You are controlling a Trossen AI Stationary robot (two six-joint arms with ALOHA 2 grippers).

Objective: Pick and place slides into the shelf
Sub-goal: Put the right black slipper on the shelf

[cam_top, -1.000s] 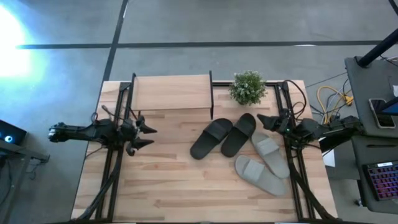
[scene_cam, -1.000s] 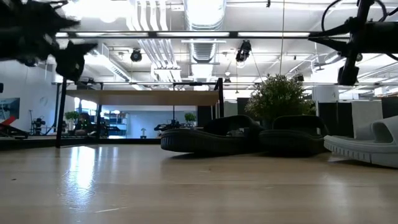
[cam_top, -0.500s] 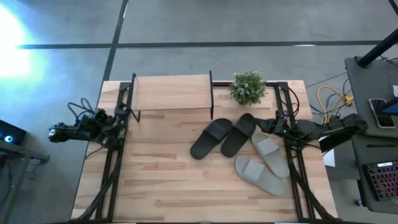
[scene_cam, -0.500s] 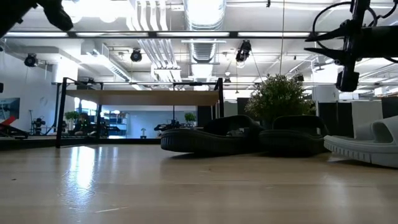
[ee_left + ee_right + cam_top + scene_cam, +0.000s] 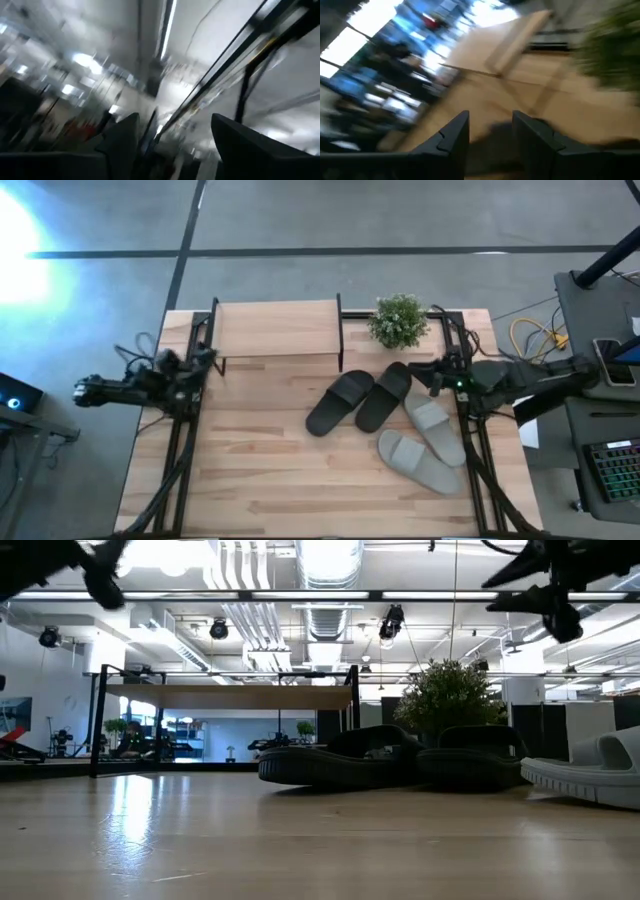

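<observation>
Four slides lying loose right of centre on the table (image 5: 250, 480), both arms hanging at its side edges with nothing held.

The shelf (image 5: 277, 329) is standing against the upper edge of the frame's table area, its top board bare, with a potted plant (image 5: 398, 320) just beside it on the right. The black slides (image 5: 358, 400) are lying side by side below the shelf's right end; the grey slides (image 5: 426, 440) are lying at the right edge, lower down. Bare wood is lying open across the lower left. The left gripper (image 5: 205, 358) is sitting at the left edge, near the shelf's left frame, jaws spread and empty in its wrist view. The right gripper (image 5: 420, 368) is hovering high above the black pair's far end, jaws parted a little, gripping nothing. Both wrist views are smeared, so little beyond the fingers (image 5: 451, 142) is showing clearly.
</observation>
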